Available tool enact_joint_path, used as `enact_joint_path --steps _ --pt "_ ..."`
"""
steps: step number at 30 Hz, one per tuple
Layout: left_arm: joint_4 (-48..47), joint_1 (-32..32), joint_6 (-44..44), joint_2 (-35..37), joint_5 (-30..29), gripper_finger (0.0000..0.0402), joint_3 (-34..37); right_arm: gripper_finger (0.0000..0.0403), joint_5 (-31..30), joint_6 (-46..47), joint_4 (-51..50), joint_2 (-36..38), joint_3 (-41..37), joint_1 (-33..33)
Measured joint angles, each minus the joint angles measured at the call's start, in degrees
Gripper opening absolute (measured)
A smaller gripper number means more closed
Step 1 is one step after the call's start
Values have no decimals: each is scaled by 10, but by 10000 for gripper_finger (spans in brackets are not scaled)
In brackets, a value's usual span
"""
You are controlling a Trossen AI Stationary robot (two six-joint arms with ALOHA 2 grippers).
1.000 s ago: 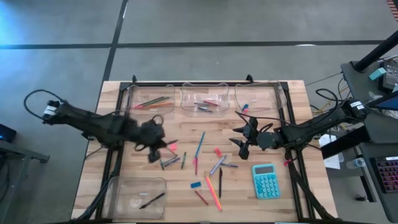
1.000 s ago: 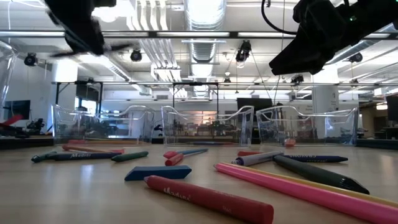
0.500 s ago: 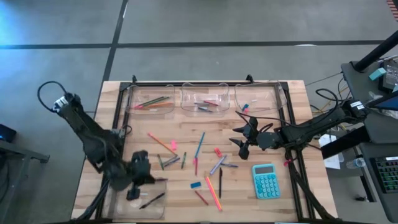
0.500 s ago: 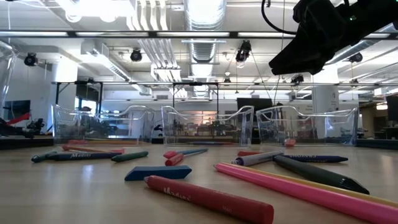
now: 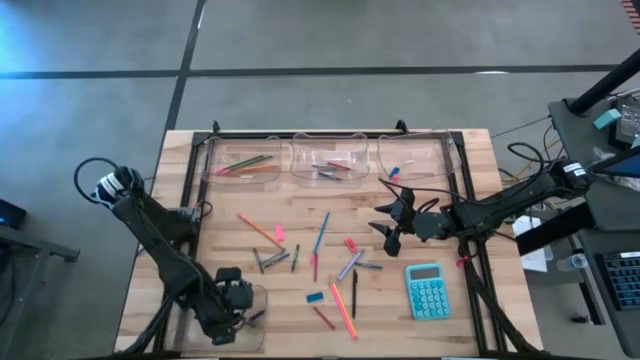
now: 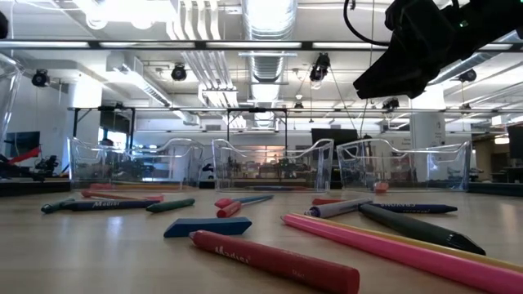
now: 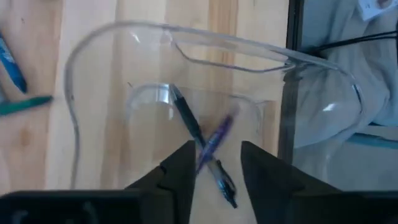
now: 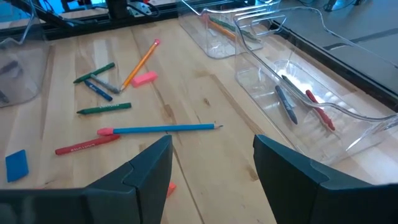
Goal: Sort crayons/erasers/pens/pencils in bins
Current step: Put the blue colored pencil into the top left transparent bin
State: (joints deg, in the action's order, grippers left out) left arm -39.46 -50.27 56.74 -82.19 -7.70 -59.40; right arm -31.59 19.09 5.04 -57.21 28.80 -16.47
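The left tool [image 5: 232, 312] hovered with its fingers parted over the near left bin [image 7: 205, 50], where a black pen [image 7: 186, 118] and a blue-purple pen [image 7: 214, 140] lay crossed, gripped by neither finger. Farther off, the right tool [image 5: 388, 228] waited partly open above the table [image 5: 450, 300], right of the scattered pencils [image 5: 322, 232].

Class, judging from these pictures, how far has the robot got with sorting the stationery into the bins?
Done: the three far bins each hold a few items. In hand: the left gripper, jaws apart, is above the near bin, where a black pen and a purple pen show. Left: many sticks and erasers remain on the table. The right gripper waits, open.
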Motion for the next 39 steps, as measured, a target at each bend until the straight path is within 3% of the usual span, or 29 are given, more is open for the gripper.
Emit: enact_joint_path --steps 8,11,14,16,22,28,34,39 --pt "-4 43 -85 47 -36 147 -6 215 0 0 0 0 0 0" --pt "2 65 -155 75 -114 147 -5 215 0 -1 0 0 0 0" --pt "8 90 -215 97 -246 148 -1 215 0 -1 0 0 -1 0" --pt "32 120 -249 102 -294 148 2 215 0 -1 0 0 -1 0" --pt "134 239 -339 76 -277 148 17 215 -1 -2 0 0 -1 0" --pt "209 332 -362 3 -218 148 18 215 0 -2 -1 0 -3 0" --pt "302 366 -360 -91 -202 148 18 215 0 -2 -1 0 -6 0" --pt "320 384 -318 -169 -187 148 8 215 0 -2 -1 0 -6 0"
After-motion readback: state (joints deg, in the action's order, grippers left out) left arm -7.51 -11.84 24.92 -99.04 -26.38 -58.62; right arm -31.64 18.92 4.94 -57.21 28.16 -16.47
